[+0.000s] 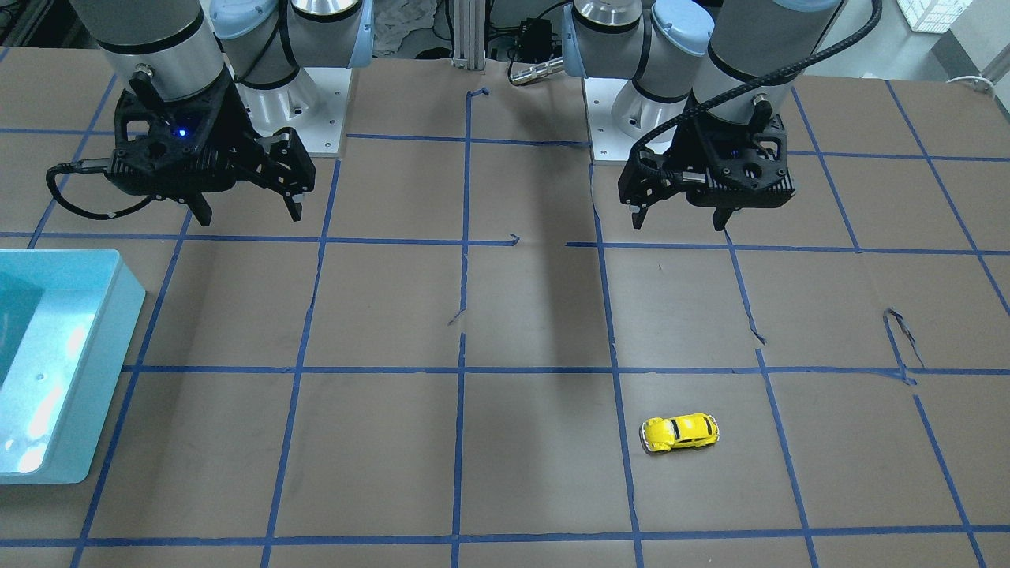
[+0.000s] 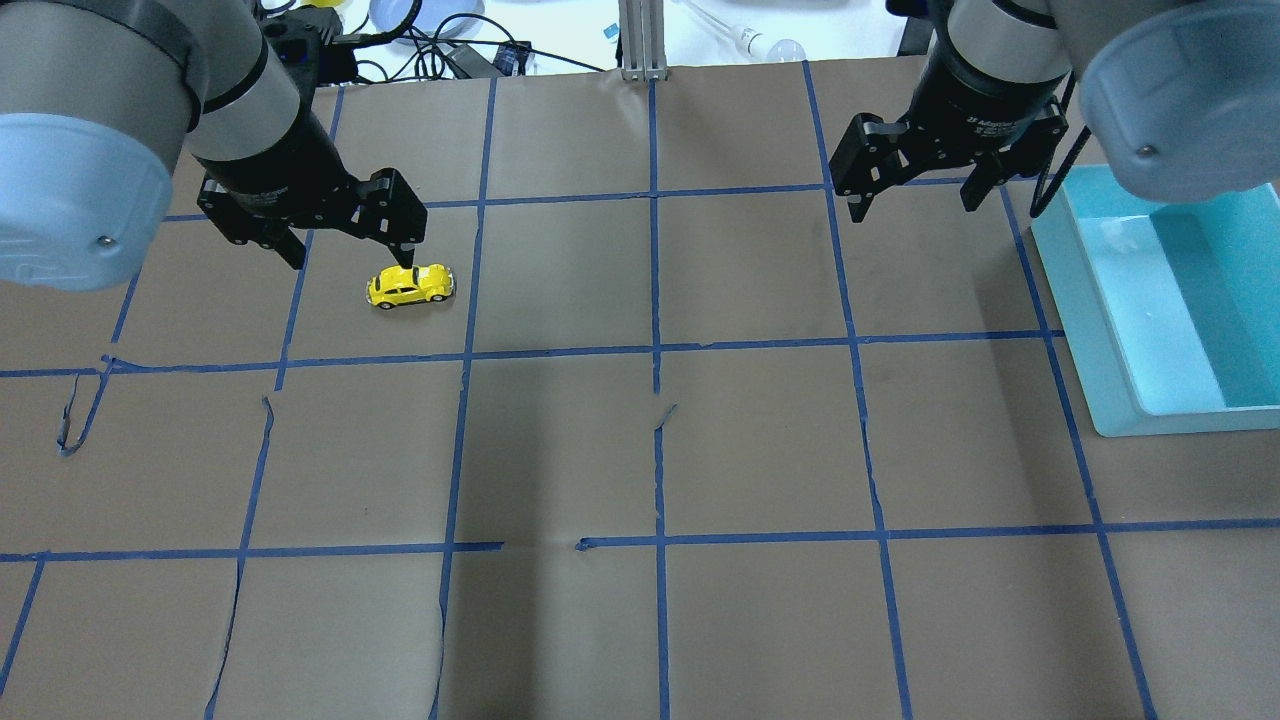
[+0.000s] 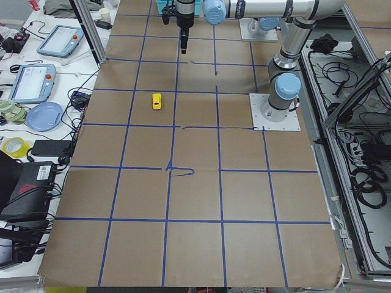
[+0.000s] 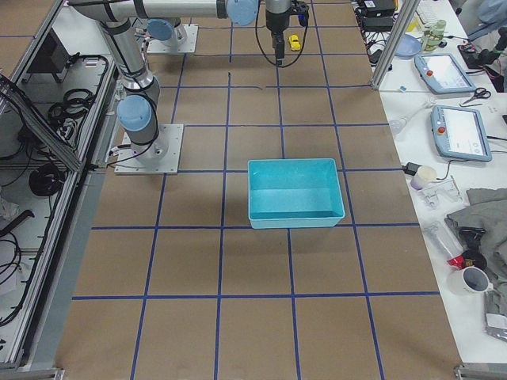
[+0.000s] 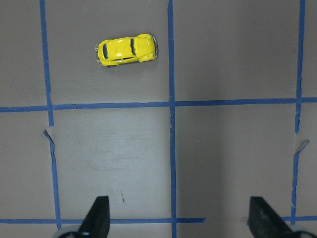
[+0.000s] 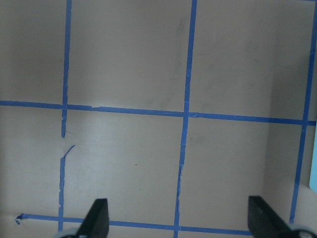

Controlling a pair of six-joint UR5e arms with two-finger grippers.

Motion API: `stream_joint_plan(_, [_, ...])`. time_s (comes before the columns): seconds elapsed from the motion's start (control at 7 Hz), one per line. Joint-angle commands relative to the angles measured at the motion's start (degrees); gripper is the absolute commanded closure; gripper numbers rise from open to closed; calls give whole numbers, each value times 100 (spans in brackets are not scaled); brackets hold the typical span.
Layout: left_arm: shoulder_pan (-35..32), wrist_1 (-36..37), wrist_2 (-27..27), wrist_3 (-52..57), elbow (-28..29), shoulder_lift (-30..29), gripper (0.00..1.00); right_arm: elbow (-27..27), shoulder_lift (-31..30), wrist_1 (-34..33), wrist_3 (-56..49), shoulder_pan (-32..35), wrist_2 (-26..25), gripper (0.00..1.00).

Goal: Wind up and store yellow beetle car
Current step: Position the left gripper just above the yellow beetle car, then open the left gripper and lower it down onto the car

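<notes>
The yellow beetle car (image 1: 680, 432) stands on the brown paper table on the robot's left side, across from the robot's base. It also shows in the overhead view (image 2: 410, 286) and near the top of the left wrist view (image 5: 127, 50). My left gripper (image 2: 352, 255) is open and empty. It hangs above the table, closer to the robot's base than the car, as the front-facing view (image 1: 680, 223) shows. My right gripper (image 2: 912, 208) is open and empty over bare paper, also seen in the front-facing view (image 1: 249, 216).
A teal bin (image 2: 1080, 320) stands on the table on the robot's right side, beside the right gripper, and shows empty in the exterior right view (image 4: 291, 161). Blue tape lines grid the brown paper, torn in places.
</notes>
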Motion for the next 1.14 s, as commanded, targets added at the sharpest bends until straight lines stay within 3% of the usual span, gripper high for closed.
stream_joint_plan(0.0, [-5, 2, -15, -12, -5, 0, 0, 1, 0, 3, 0, 0, -1, 0])
stream_joint_plan(0.43, [21, 98, -182, -12, 73, -96, 0, 1, 0, 3, 0, 0, -1, 0])
stream_joint_plan(0.71, [143, 570, -209, -291, -5, -167, 0, 9, 0, 3, 0, 0, -1, 0])
stream_joint_plan(0.86, [170, 643, -165, -781, -31, -211, 0, 9, 0, 3, 0, 0, 8, 0])
stream_joint_plan(1.0, [266, 644, -148, -2065, -57, -229, 0, 9, 0, 3, 0, 9, 16, 0])
